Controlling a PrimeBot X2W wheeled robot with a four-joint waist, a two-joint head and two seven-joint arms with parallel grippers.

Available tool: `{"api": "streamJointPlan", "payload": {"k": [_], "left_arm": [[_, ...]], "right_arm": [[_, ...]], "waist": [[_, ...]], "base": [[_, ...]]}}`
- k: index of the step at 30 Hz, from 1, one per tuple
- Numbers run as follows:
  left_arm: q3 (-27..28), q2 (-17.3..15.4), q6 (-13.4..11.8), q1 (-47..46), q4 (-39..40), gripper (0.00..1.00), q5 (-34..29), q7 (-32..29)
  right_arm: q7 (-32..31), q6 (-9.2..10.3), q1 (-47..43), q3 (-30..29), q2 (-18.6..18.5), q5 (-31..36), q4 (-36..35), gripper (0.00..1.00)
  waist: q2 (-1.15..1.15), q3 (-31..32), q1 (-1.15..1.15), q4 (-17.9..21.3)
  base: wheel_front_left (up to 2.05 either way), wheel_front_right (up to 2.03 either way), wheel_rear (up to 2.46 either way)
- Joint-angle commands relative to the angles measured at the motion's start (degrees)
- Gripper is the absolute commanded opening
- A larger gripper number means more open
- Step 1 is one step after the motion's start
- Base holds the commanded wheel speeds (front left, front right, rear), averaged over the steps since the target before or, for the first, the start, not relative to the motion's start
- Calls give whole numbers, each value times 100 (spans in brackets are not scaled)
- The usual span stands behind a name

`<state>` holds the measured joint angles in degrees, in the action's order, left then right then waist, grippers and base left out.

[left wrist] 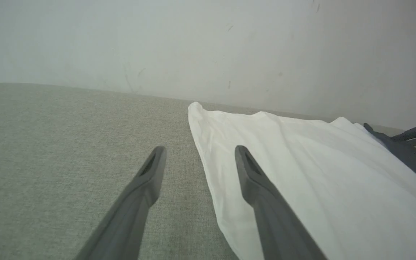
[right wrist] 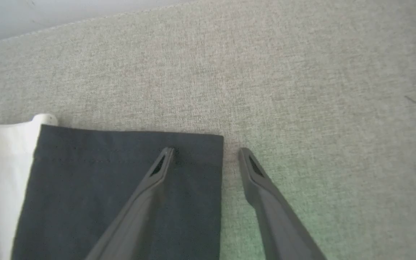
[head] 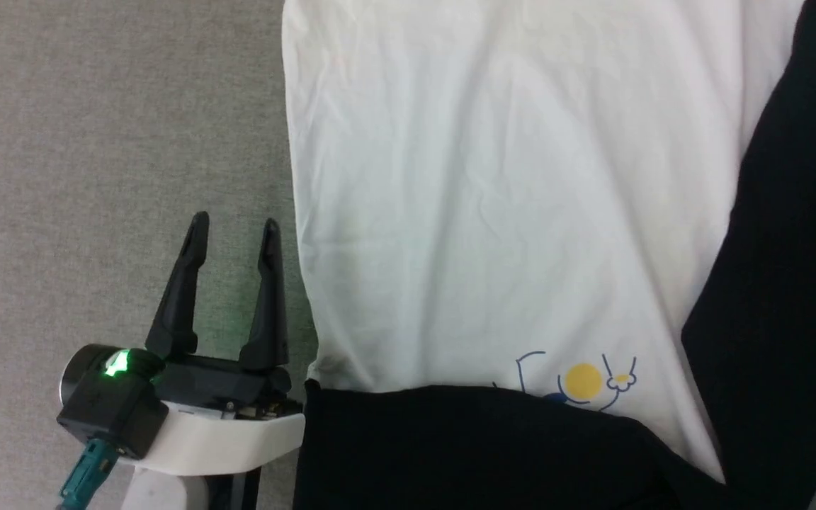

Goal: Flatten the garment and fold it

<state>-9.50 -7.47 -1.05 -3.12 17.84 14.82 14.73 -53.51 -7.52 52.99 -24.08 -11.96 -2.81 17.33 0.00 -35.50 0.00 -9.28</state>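
**Spotter:** Start at the left. What have you got?

**Me:** Left jaws spread wide and empty, at 9 o'clock in my head view. They sit over the grey surface (head: 96, 142), just beside the white side edge of the garment (head: 486, 212). From that wrist, one finger (left wrist: 265, 202) overlaps the edge and the other is over bare surface.

**Spotter:** And the shirt itself?

**Me:** It fills the centre out to 3 o'clock, with the white body lying mostly flat. One black sleeve (head: 486, 446) is folded across at 6 o'clock, and the other sleeve (head: 790, 248) runs down the 3 o'clock side.

**Spotter:** Right arm?

**Me:** Right jaws are parted too, with nothing in them. They straddle the side edge of the cuff (right wrist: 121, 173), one finger above black cloth and one above surface.

**Spotter:** What worries you?

**Me:** If I bite too shallow, I reckon the thin cloth slips free. Too deep and I'd likely catch the layer beneath and rumple the flat body. If my two arms pull unevenly, the fold could skew.
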Motion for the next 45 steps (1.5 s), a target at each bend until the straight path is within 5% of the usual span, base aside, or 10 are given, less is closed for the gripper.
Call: {"api": "streamJointPlan", "payload": {"k": [1,3,12,21,34,45], "left_arm": [[35,31,39,-120,-36,100,-45,27],[53,51,68,-127,-72,100,-51,27],[170,53,146,-22,-227,100,-109,27],[310,-39,101,464,-407,100,-67,-3],[746,-387,-120,1504,-78,100,88,-463],[824,-466,-226,1855,82,100,151,-721]], "right_arm": [[-57,3,30,-79,93,59,23,42],[-23,3,30,-164,161,156,-21,0],[562,3,-72,-13,325,172,-69,0],[1268,3,-720,-9,115,-635,-409,0],[1633,3,-2471,-1588,-508,-1150,-1047,0],[2479,3,-3193,-2293,-527,-876,-693,0]], "waist": [[0,-32,0,-61],[0,-11,0,-73],[0,542,0,104],[0,1951,0,356],[0,3069,0,686],[0,3449,0,783]], "base": [[0,0,0],[0,0,0],[0,0,0],[0,0,0],[0,0,0],[0,0,0]]}}
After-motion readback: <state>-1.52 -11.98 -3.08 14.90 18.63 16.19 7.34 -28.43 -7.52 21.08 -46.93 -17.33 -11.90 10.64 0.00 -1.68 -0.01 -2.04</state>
